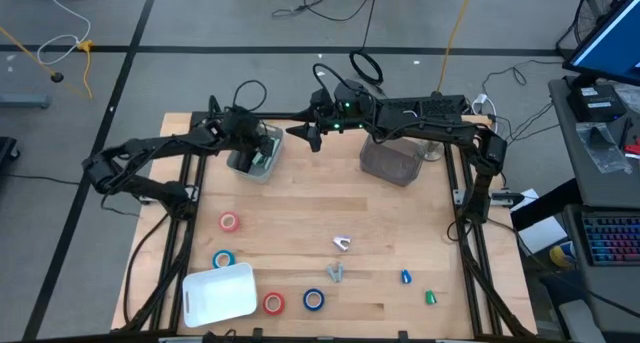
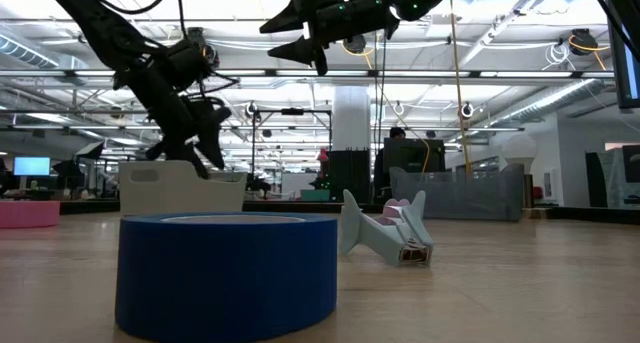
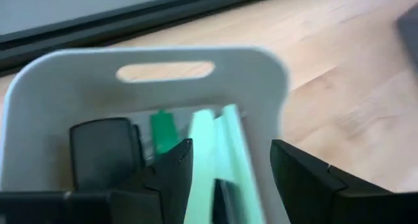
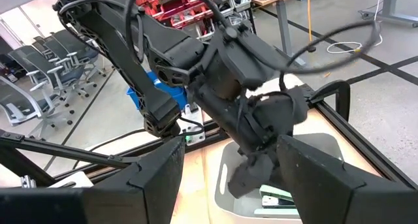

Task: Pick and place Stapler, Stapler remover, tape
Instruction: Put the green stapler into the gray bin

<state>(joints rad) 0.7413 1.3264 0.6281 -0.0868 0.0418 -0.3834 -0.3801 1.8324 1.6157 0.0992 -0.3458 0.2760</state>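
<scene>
My left gripper [image 3: 232,145] [image 1: 262,149] is open, pointing down into a small grey bin [image 3: 59,87] [image 1: 245,166] at the table's far left. A mint-green stapler [image 3: 219,152] lies in that bin between the fingers, beside a black stapler [image 3: 104,149] and a green piece [image 3: 161,129]. My right gripper [image 1: 300,133] [image 4: 228,145] hovers open, high in the air just right of that bin. Several tape rolls lie flat on the near table: red [image 1: 229,221], teal-blue [image 1: 223,259], red [image 1: 273,302] and blue [image 1: 314,299] [image 2: 228,273]. Two pale staple removers [image 1: 342,243] [image 1: 335,273] rest mid-table. My left gripper stands with one finger [image 3: 173,168] right beside the mint-green stapler's side [image 3: 199,152], coming from above; whether it touches cannot be told. A clear gap separates the other finger [image 3: 294,172] from the stapler, which rests in the bin.
A white bin [image 1: 218,291] sits at the near left edge and a dark grey bin [image 1: 390,163] at the far right. A small blue item [image 1: 406,277] and a green one [image 1: 431,297] lie near right. Bare wood stretches across the table's middle.
</scene>
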